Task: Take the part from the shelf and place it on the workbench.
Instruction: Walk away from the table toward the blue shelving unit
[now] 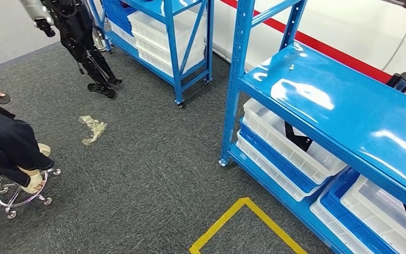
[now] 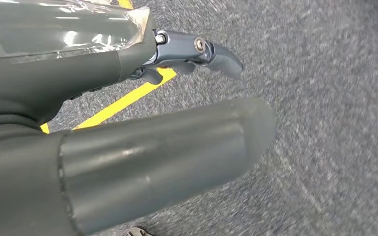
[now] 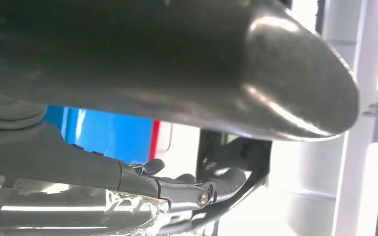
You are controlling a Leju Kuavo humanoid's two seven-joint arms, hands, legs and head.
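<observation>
Beside the blue shelf [image 1: 343, 114], the left robot hand [image 2: 128, 132] hangs released over grey carpet [image 2: 334, 123]; the right robot hand [image 3: 177, 147] is open and empty.

Shelf [image 1: 349, 114]: blue painted metal, top deck high-gloss, strong white glare. Bins [image 1: 291, 145] under it: translucent white and solid blue plastic, smooth. Floor [image 1: 153, 159]: grey carpet, coarse, matt; yellow tape [image 1: 243, 217] on it, flat sheen. Clear crumpled plastic film [image 1: 92, 128] on carpet, shiny. Stool base [image 1: 16, 193]: chromed metal. Left hand [image 2: 167, 123]: thumb matt grey, smooth; fingers [image 2: 211, 51] darker, semi-gloss. Right hand [image 3: 187, 191]: same finish, thumb catching glare.
</observation>
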